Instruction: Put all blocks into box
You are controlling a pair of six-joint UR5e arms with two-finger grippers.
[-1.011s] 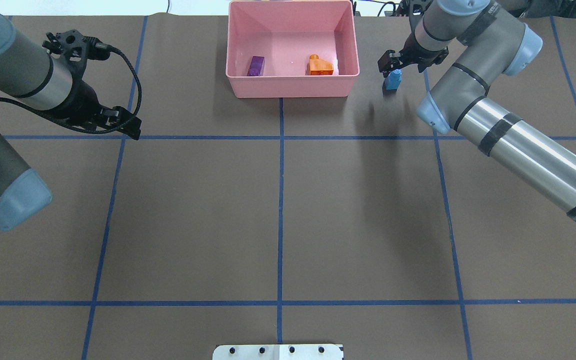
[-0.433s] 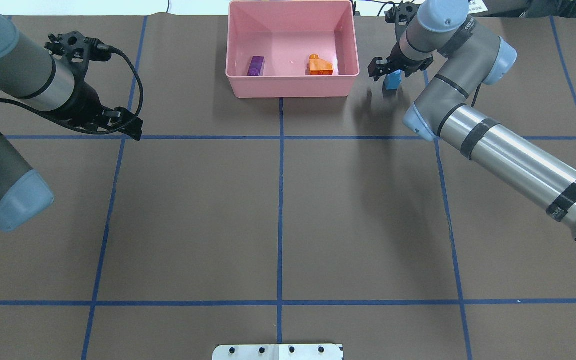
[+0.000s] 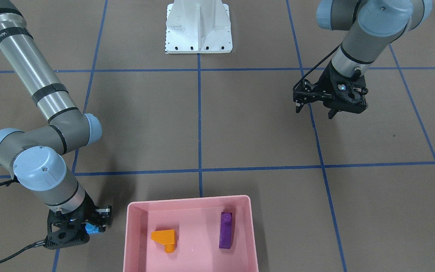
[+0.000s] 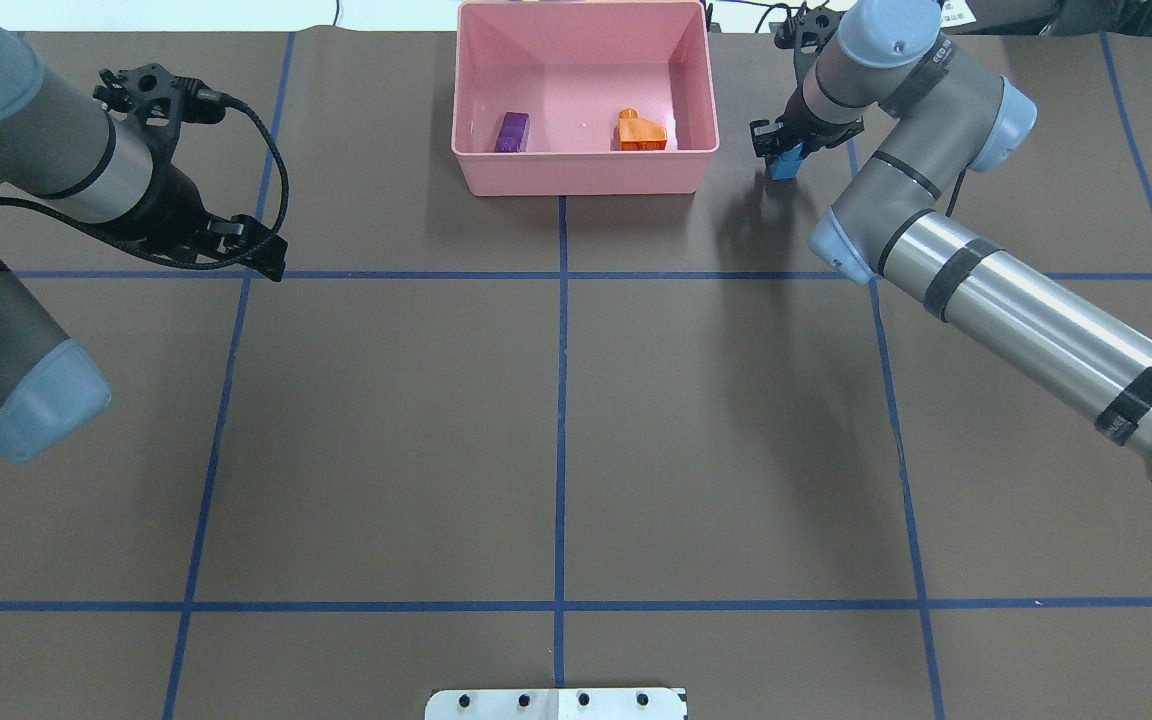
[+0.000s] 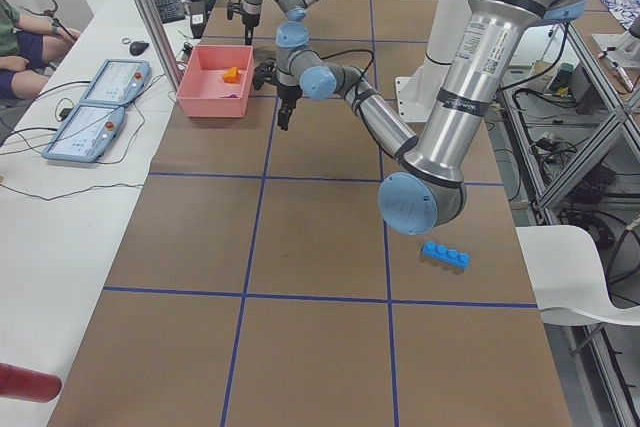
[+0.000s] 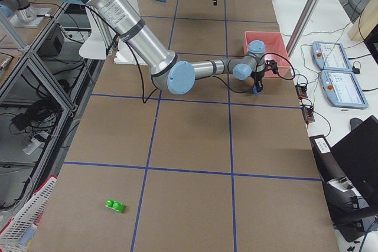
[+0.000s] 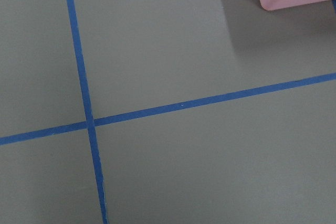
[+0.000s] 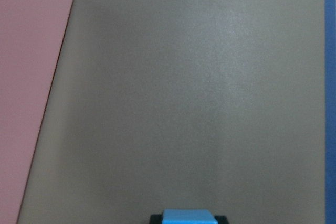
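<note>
A brown worktop [image 4: 386, 430] gridded with blue tape [image 4: 561, 400] carries a pink box [image 4: 584, 175] at its far edge, with the purple bar [image 4: 512, 131] and orange block [image 4: 640, 131] already inside. Just right of the box, the right end effector [image 4: 784, 150] is closing on the small blue cube [image 4: 786, 166], low at the surface. The left end effector [image 3: 315, 110] hangs released, holding nothing. The grasp is still being made; the next move calls for a lift clear of the box's wall, then a carry leftward over it. The long blue bar [image 5: 445, 254] and green block [image 6: 115, 206] lie well apart.
</note>
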